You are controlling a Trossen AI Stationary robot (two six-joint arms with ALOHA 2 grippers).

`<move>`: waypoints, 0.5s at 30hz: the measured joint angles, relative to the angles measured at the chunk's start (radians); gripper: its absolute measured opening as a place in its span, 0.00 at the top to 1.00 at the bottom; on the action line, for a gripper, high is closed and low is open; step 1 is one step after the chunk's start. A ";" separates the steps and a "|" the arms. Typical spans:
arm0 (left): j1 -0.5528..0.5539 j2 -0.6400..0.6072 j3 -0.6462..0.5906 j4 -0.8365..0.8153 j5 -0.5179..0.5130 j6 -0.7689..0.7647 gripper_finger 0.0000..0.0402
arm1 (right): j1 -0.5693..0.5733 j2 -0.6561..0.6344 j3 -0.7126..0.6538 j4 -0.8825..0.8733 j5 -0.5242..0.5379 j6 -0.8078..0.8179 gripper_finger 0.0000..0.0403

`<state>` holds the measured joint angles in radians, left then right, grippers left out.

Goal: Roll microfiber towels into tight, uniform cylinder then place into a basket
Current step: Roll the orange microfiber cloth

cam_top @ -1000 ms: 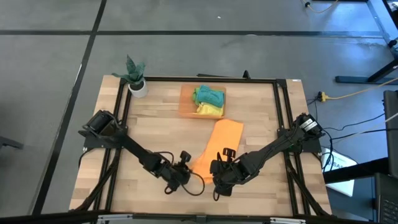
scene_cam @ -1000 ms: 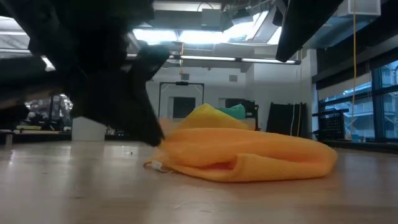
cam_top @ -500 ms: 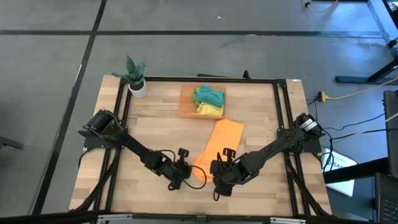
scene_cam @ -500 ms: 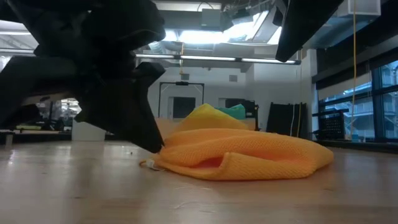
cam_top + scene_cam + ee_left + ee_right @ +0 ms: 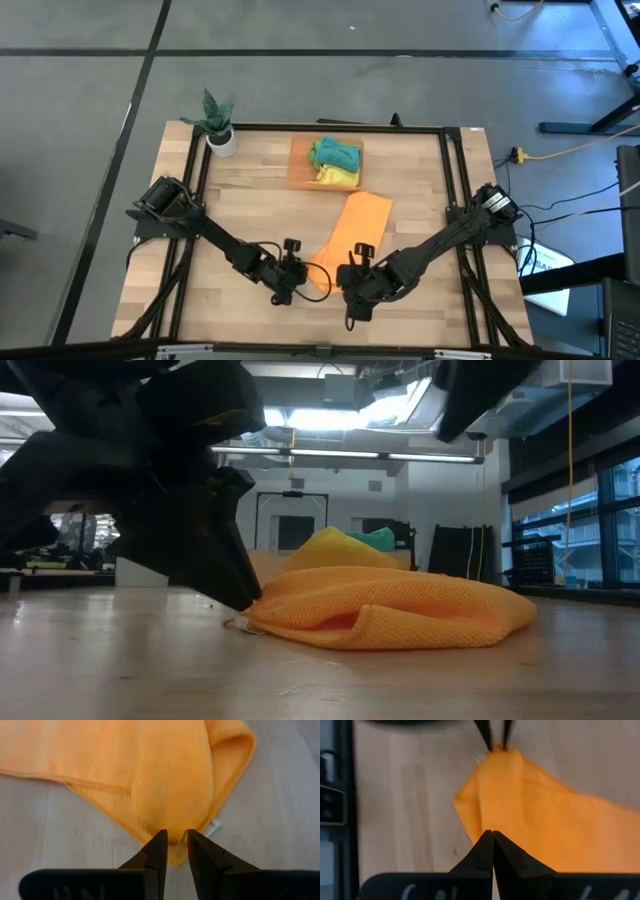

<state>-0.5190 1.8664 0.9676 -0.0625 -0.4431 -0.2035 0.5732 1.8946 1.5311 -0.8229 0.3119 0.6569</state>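
Observation:
An orange microfiber towel (image 5: pixel 352 235) lies loosely folded on the table, its near end bunched into a hump (image 5: pixel 390 610). At its near corner (image 5: pixel 172 837) stands my left gripper (image 5: pixel 303 277), low over the table, with a finger on each side of the corner and a gap between them. My right gripper (image 5: pixel 345 288) hangs shut above the same end of the towel (image 5: pixel 545 820), with nothing between its fingers. The basket (image 5: pixel 298 170) beyond the towel holds a green-teal towel (image 5: pixel 335 153) and a yellow one (image 5: pixel 338 178). My left gripper (image 5: pixel 175 847) comes slanting down from the table's left, its fingers (image 5: pixel 159 851) apart with the towel's near corner (image 5: pixel 174 840) between them. That corner lies on the table. I cannot tell whether the fingers touch the cloth.
A small white pot with a green plant (image 5: pixel 220 135) stands at the far left corner. Dark frame rails (image 5: pixel 195 180) run along the table's left, right and far sides. Bare wood lies to the left of the towel (image 5: pixel 250 215).
My left gripper has rolled about its own axis while staying at the towel's near corner. The towel's near end has settled lower and shifted slightly toward that gripper. The rest of the towel has stayed where it was.

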 joint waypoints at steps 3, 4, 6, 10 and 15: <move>-0.002 0.001 0.000 -0.016 0.000 0.000 0.84 | -0.001 0.029 0.000 0.088 -0.027 -0.079 0.99; -0.003 0.001 0.000 -0.018 0.000 0.000 0.84 | -0.001 0.043 0.000 0.118 -0.049 -0.109 0.99; -0.003 0.001 0.000 -0.028 0.000 0.000 0.85 | -0.006 0.069 0.000 0.159 -0.085 -0.161 0.99; -0.003 0.001 0.000 -0.032 0.000 0.000 0.85 | -0.016 0.124 -0.001 0.176 -0.103 -0.225 0.99; -0.003 0.001 0.000 -0.031 0.000 -0.004 0.85 | -0.036 0.134 -0.001 0.205 -0.111 -0.238 0.99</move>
<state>-0.5217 1.8671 0.9680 -0.0940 -0.4431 -0.2073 0.5369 2.0285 1.5303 -0.6180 0.2008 0.4190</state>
